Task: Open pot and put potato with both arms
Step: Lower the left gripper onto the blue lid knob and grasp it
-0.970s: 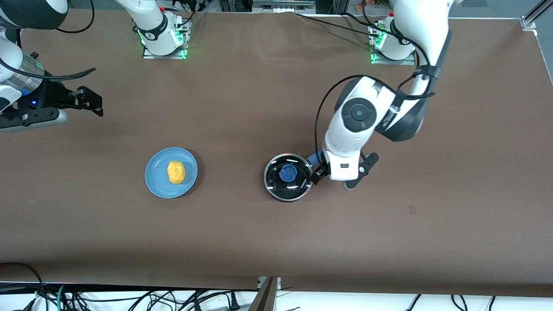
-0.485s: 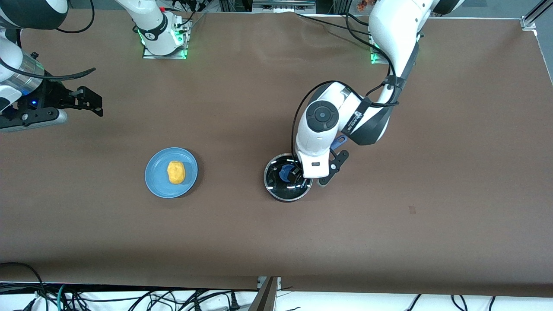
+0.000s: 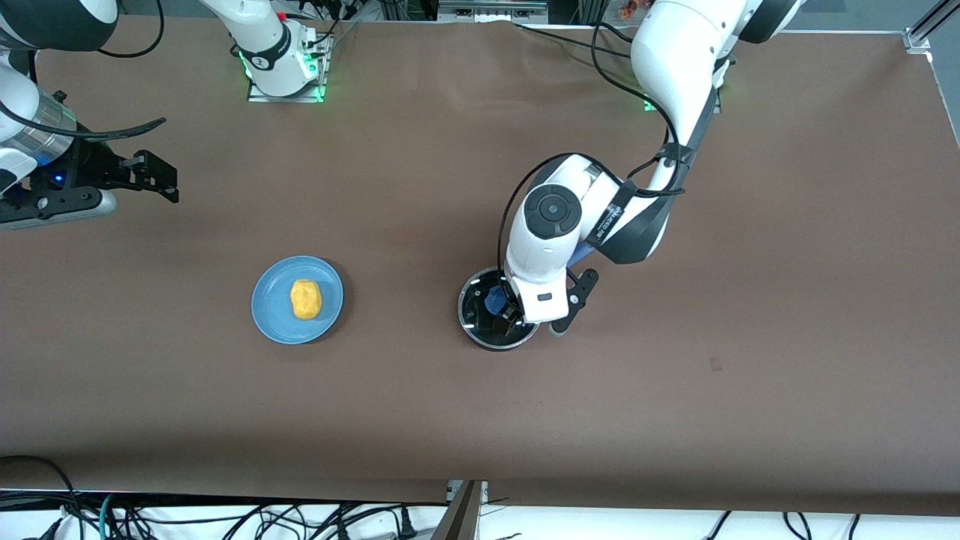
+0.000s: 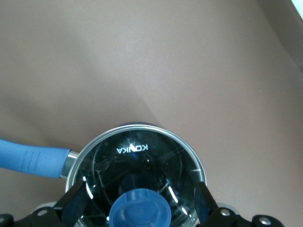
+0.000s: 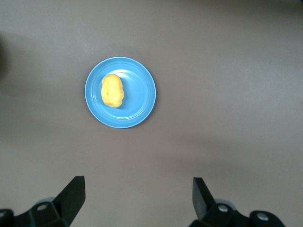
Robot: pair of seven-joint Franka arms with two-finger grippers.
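Observation:
The black pot (image 3: 471, 319) stands mid-table with its glass lid (image 4: 142, 158) on. My left gripper (image 3: 508, 313) hovers just above the lid, open, with its fingers (image 4: 75, 204) on either side of the blue knob (image 4: 140, 210) and not touching it. The pot's blue handle (image 4: 31, 161) is mostly hidden under the left arm in the front view. The yellow potato (image 3: 305, 298) lies on a light-blue plate (image 3: 270, 315), toward the right arm's end of the table from the pot. My right gripper (image 3: 154, 176) waits, open and empty, high over the right arm's end; its wrist view shows the potato (image 5: 112, 91).
The brown table (image 3: 675, 375) holds only the plate (image 5: 142, 101) and the pot. Both arm bases stand along the edge farthest from the front camera. Cables hang along the edge nearest it.
My left gripper has moved from beside the pot, over its handle, to over the lid, straddling the knob. The right arm, potato and pot have not moved.

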